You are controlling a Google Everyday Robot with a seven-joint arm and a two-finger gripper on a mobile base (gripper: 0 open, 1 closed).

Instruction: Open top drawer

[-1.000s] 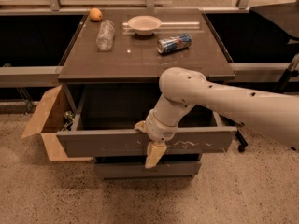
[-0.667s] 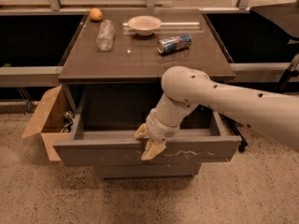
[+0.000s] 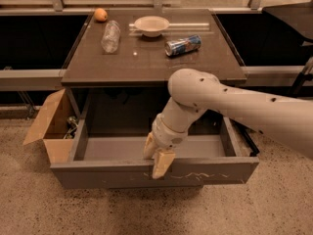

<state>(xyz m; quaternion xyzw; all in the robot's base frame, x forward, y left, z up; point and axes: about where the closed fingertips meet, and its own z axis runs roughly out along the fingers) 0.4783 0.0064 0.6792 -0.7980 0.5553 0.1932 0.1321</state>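
The top drawer [image 3: 98, 173] is pulled far out of the cabinet, its grey-brown front facing me with white scratch marks to the right of the middle. Its pale grey interior [image 3: 112, 148] shows and looks empty. My gripper [image 3: 157, 158] hangs from the white arm over the middle of the drawer's front edge. One tan finger lies outside the front panel and the other inside, so the fingers straddle the top edge of the front.
An open cardboard box [image 3: 51, 126] with items in it stands on the floor left of the drawer. On the tabletop [image 3: 146, 65] lie an orange [image 3: 100, 14], a clear plastic bottle [image 3: 110, 35], a white bowl [image 3: 151, 25] and a can [image 3: 182, 45].
The drawer has slid further out toward me, showing more of its pale interior. My gripper has stayed almost in place while the front edge moved toward me and down in the view.
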